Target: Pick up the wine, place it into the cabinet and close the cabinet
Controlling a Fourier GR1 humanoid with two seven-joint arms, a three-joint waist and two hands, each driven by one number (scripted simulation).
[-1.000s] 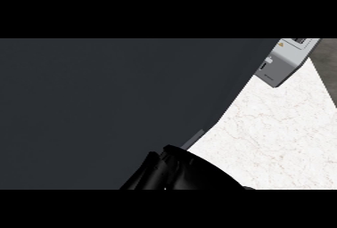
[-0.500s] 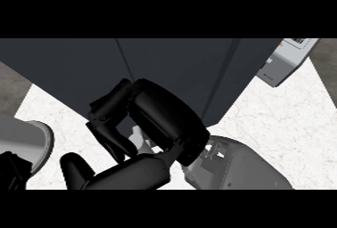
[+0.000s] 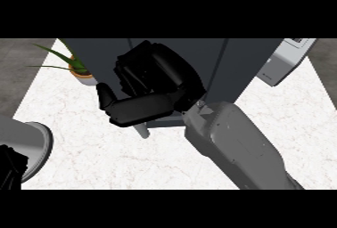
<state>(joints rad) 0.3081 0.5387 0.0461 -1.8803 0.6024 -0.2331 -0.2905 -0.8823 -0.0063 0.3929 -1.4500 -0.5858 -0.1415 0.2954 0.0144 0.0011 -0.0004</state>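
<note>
**Robot's Hand Met Cabinet Front**

The robot's right hand [image 3: 158, 80], fingers relaxed and apart, lay against the tall dark grey cabinet [image 3: 212, 58] on the white marble counter [image 3: 92, 151]. The wine could not be seen. The left hand [image 3: 10, 167] showed at the lower-left edge.

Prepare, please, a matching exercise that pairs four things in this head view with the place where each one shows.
Things:
1. green-leaved plant in an orange pot
2. light grey boxy appliance
3. black right robot hand
4. black left robot hand

Places:
A. lower left edge of the view
B. upper right, beside the dark grey cabinet
C. in front of the cabinet
D. upper left, beside the cabinet

Pairs: 1-D, 2-B, 3-C, 4-A.
</note>
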